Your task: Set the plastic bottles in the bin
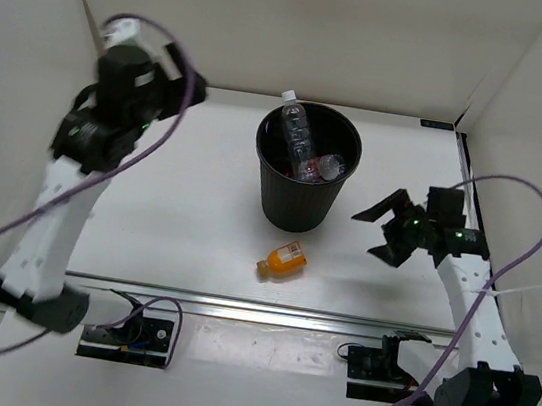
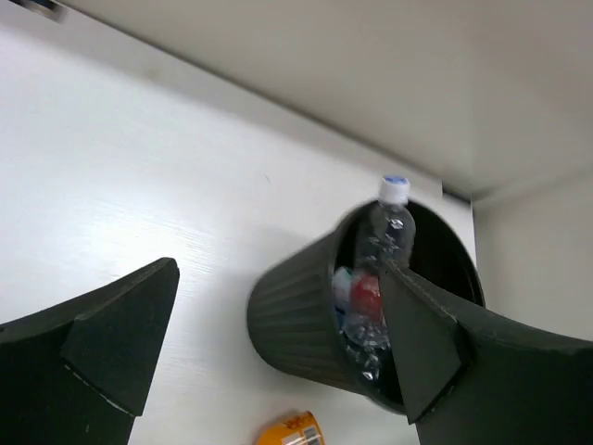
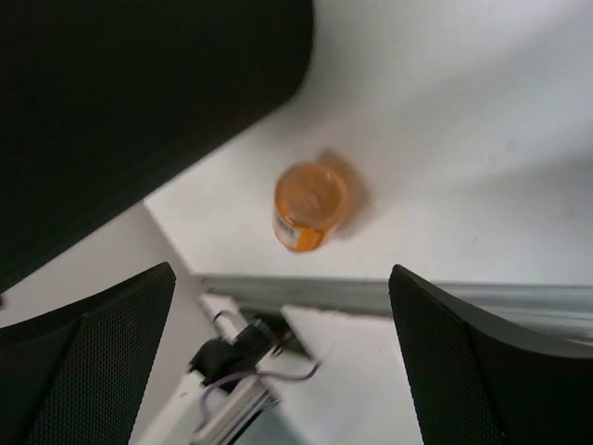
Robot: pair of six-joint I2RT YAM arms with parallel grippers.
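At the upper left of the top view the left gripper [image 1: 188,88] hangs high over the table [image 1: 178,220], blurred there. Its own wrist camera shows the fingers spread wide with nothing between them, and the bin beyond. The bin [image 1: 296,205] stands upright at the centre of the top view. A tall clear bottle [image 1: 292,125] leans inside it against the far-left rim with its pale cap poking above, and a red-labelled bottle [image 2: 366,295] lies lower down among other clear plastic that we cannot count. Just below the bin in the frame, apart from its wall, the orange bottle [image 1: 283,260] lies on its side on the table. It is the only bottle we see outside the bin. We judge it light and probably close to empty. It looks stiff enough for a firm pinch, though thin plastic may dent, and its smooth round body will likely roll or slip if nudged from one side. We would take it across the middle of the barrel, fingers straddling its long axis, not at the tapering ends. At centre right the right gripper [image 1: 368,234] hovers low, fingers fully apart and empty, and its camera looks down on the orange bottle between them.
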